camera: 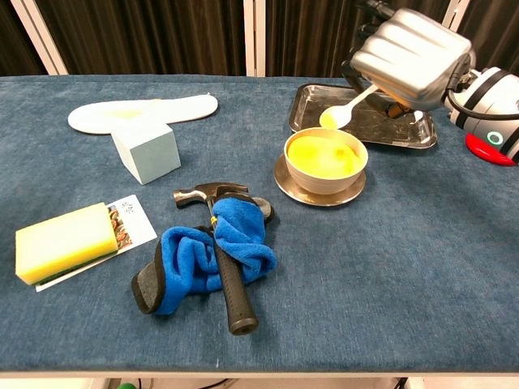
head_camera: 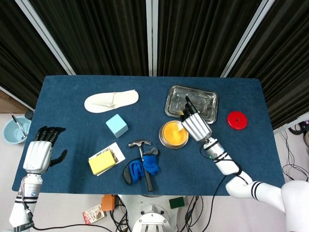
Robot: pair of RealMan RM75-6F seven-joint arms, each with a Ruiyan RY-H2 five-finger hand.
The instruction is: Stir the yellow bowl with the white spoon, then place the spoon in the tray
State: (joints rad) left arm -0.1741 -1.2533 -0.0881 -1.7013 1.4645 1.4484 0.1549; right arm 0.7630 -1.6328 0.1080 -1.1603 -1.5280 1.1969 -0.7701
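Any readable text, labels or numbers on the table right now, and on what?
No text can be quoted.
Printed card under the yellow sponge: picture and small print, too blurred to read.
Packet on the floor below the table: print too small to read.

bright, even overhead light, soft shadows, glare on the metal tray (camera: 308, 113); both views sharp
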